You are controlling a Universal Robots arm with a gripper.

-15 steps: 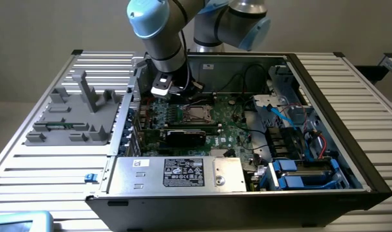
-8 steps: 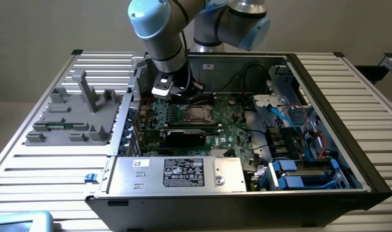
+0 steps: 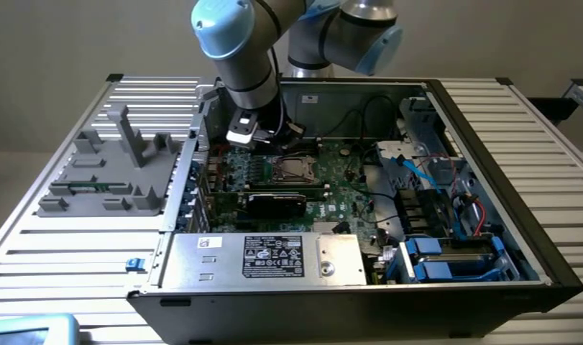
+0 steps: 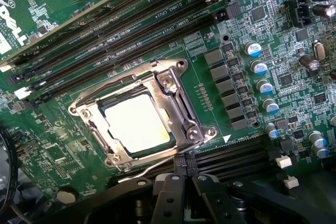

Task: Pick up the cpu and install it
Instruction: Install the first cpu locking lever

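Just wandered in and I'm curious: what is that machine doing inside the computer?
A robot arm is reaching into an open computer case, its claw hovering just above the circuit board. The shiny square chip already sits in its metal-framed socket. The claw is close beside the socket and is not carrying the chip.

The cpu (image 4: 137, 124) has a pale silver top with a whitish sheen, framed by a bright silver metal clamp (image 4: 181, 103). The circuit board (image 4: 210, 40) is deep green with fine white lettering. Its long slots (image 4: 121, 30) are black, and its small round cans (image 4: 253, 49) are silver marked with blue. The end effector (image 4: 185, 163) is black. The arm (image 3: 239, 43) is grey with light blue caps. The tabletop (image 3: 70, 251) is white, ribbed in parallel stripes. The computer case (image 3: 368, 316) is black outside, and a silver box (image 3: 262, 259) inside it wears a black-and-white label. The holder (image 3: 109, 172) is plain grey.
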